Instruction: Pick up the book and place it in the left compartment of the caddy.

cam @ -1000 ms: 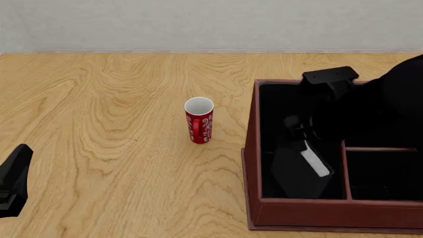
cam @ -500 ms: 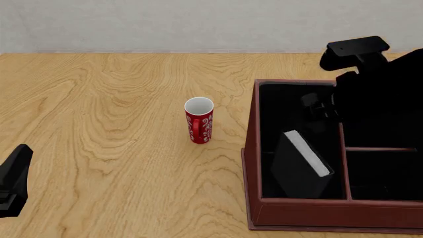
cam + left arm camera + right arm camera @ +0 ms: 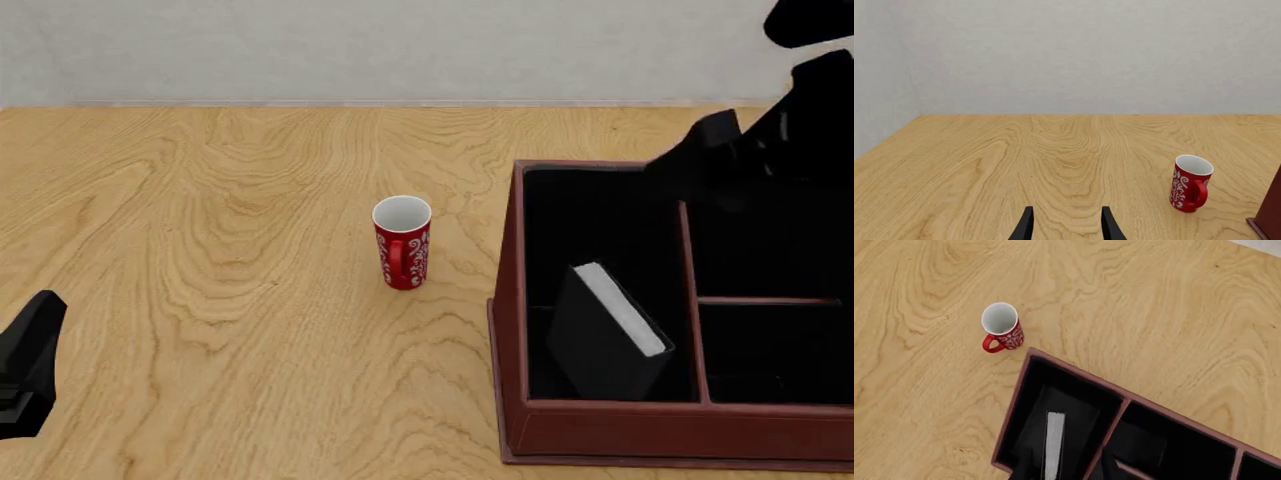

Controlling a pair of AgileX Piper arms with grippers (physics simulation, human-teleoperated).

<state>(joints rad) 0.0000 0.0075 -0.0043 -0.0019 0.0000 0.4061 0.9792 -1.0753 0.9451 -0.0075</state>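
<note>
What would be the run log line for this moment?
book: inside left compartment | caddy: on table | right claw: released, above caddy | left claw: open, idle

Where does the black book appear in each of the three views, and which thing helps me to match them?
Front view: the book leans inside the long left section of the caddy, near its front end.
Right wrist view: the book shows its pale page edge in that same section.
Left wrist view: not in it.
Shared landmark: the red mug, standing beside the caddy.
</note>
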